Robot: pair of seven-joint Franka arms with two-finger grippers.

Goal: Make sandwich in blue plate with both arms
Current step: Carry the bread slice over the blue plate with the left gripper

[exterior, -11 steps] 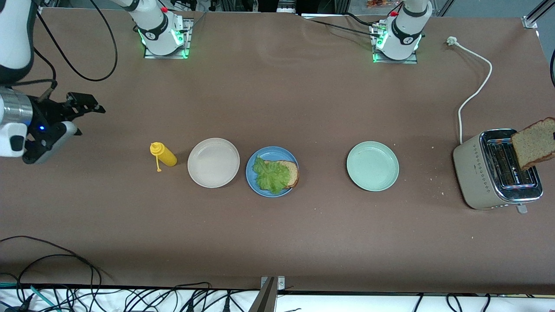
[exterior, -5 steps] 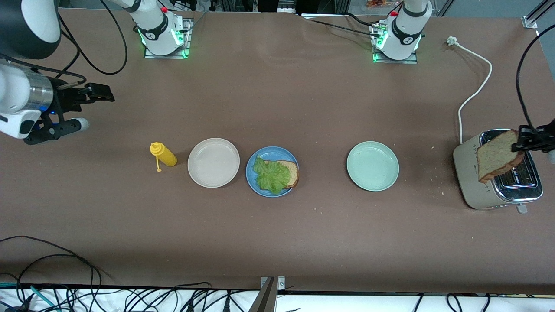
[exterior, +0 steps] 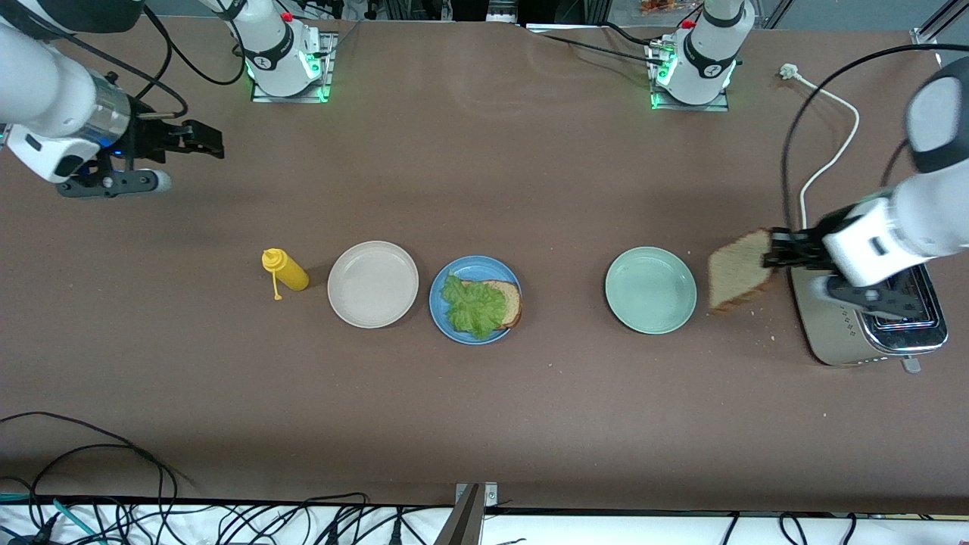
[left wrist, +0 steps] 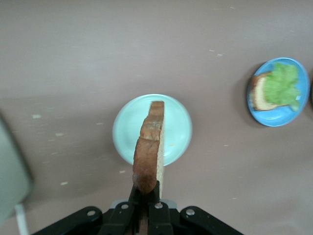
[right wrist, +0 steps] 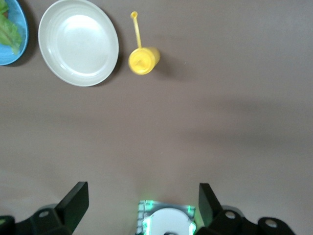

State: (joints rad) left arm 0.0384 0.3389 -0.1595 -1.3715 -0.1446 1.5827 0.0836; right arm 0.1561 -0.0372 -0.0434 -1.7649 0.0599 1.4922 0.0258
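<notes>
Left hand (exterior: 771, 250) grips bread slice (exterior: 738, 270); right hand (exterior: 198, 141) open.

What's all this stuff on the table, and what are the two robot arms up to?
blue plate: one, blue, mid-table, between the beige and mint plates.
bread slice with lettuce: one brown slice under a green leaf, on the blue plate.
beige plate: one, beside the blue plate, toward the right arm's end.
mint plate: one, pale green.
mustard bottle: one, yellow, beside the beige plate.
toaster: one, beige and chrome, white cord, at the left arm's end.
second bread slice: one, brown, held on edge.
left gripper: shut on that slice, between toaster and mint plate.
right gripper: open, empty, moving.
</notes>
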